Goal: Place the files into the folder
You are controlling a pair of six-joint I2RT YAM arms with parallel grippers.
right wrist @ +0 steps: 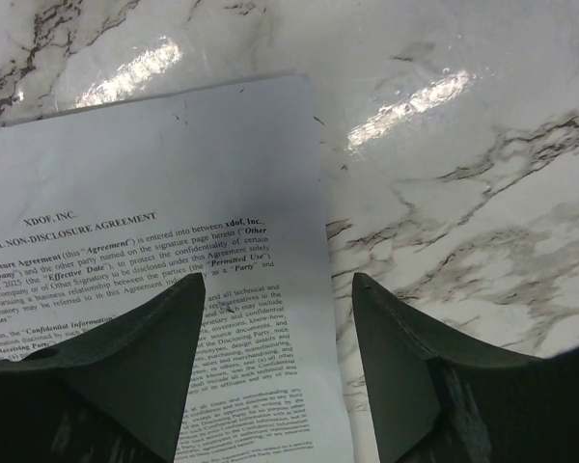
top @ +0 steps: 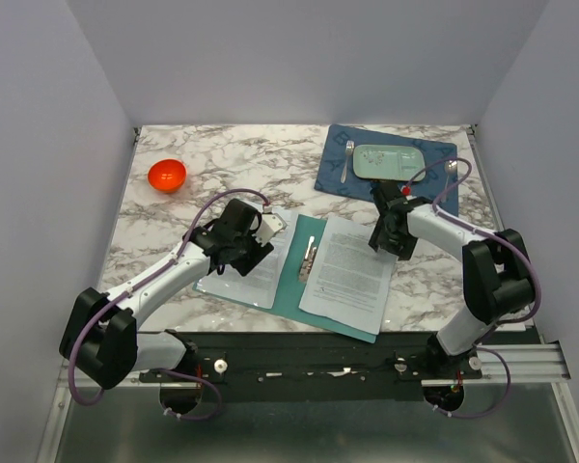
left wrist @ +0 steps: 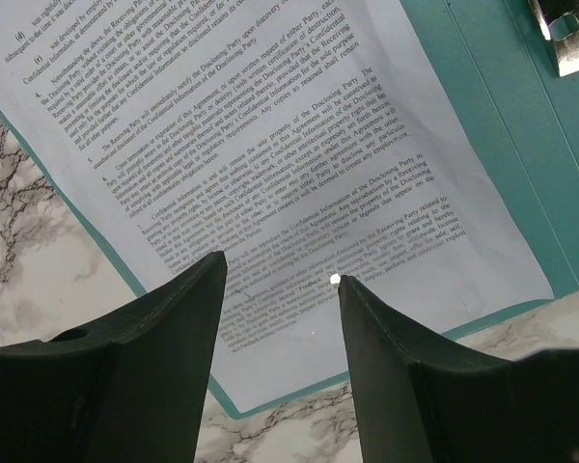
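The teal folder (top: 292,275) lies open on the marble table, with a metal clip (top: 309,257) at its spine. One printed sheet of the files (top: 262,278) rests on the left leaf and another (top: 349,275) on the right leaf. My left gripper (top: 241,246) hovers over the left sheet (left wrist: 270,145), open with nothing between its fingers; the folder's edge (left wrist: 482,145) and clip (left wrist: 569,39) show beside it. My right gripper (top: 388,243) stands open over the right sheet's upper right edge (right wrist: 174,241), one finger over the paper and one over the marble.
An orange bowl (top: 167,175) sits at the back left. A dark blue placemat (top: 336,174) at the back right carries a pale green tray (top: 396,161) and a fork (top: 346,159). Grey walls enclose the table on three sides.
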